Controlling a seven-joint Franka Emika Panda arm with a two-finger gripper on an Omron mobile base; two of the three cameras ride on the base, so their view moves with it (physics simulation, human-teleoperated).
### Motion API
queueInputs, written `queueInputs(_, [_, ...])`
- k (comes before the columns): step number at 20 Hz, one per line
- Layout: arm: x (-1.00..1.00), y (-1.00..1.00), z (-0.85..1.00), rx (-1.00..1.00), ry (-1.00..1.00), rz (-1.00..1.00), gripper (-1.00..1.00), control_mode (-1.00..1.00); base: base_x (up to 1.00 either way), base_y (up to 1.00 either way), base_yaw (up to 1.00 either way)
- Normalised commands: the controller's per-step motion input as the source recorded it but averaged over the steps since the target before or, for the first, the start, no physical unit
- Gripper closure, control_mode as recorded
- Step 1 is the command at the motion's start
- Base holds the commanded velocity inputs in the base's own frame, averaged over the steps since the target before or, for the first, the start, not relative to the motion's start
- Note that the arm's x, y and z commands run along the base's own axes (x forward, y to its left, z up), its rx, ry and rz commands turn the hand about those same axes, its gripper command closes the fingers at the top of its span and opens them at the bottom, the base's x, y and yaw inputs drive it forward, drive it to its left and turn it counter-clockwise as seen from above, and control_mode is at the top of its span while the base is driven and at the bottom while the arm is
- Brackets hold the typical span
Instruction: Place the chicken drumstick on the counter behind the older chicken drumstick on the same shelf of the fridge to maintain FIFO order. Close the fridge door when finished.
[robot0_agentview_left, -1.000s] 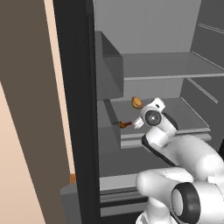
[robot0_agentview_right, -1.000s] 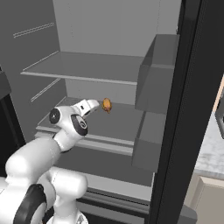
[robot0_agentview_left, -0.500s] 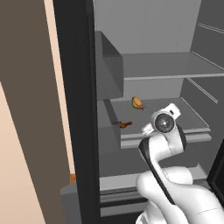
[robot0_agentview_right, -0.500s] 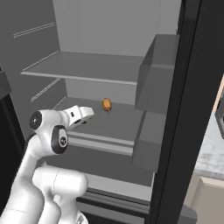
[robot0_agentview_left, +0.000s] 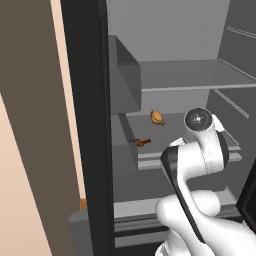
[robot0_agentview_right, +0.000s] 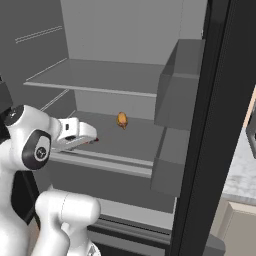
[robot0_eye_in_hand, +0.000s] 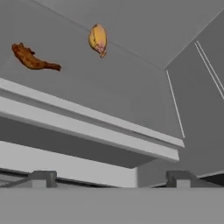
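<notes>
The plump golden-orange chicken drumstick (robot0_eye_in_hand: 98, 39) lies free on the grey shelf (robot0_eye_in_hand: 109, 92) of the open fridge (robot0_agentview_left: 85, 125), toward the back. In front of it and to the left lies the older chicken drumstick (robot0_eye_in_hand: 33, 59), thin and dark reddish-brown. Both also show from the left base: the chicken drumstick (robot0_agentview_left: 158, 118) and the older one (robot0_agentview_left: 143, 142). My gripper (robot0_eye_in_hand: 111, 179) is open and empty, drawn back below and in front of the shelf's pale lip (robot0_eye_in_hand: 87, 127). From the right base the gripper (robot0_agentview_right: 90, 136) hangs at the shelf's front left, with the chicken drumstick (robot0_agentview_right: 122, 119) beyond it.
The black fridge door (robot0_agentview_right: 210, 125) stands open on the right with grey door bins (robot0_agentview_right: 180, 85). A higher shelf (robot0_agentview_right: 100, 77) spans the interior above. A strip of marble counter (robot0_agentview_right: 245, 170) lies past the door. A grey bin (robot0_agentview_left: 125, 75) hangs at the left.
The hand has pulled back from the shelf and away from the golden drumstick, which stays where it lay. The older drumstick has not moved.
</notes>
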Motion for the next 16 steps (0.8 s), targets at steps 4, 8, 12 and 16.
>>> queueInputs(4, [-0.62,0.01,-0.23,0.08,-0.01,0.0,-1.0,-1.0,0.0,0.0,0.0])
queueInputs(8, [0.0,0.06,-0.04,-0.01,0.0,0.03,-1.0,-1.0,0.0,0.0,0.0])
queueInputs(12, [0.0,0.03,-0.03,0.0,0.0,0.0,-1.0,-1.0,0.0,0.0,0.0])
queueInputs(16, [-0.19,0.0,0.0,0.0,-0.04,0.0,-1.0,1.0,-0.5,-0.14,0.0])
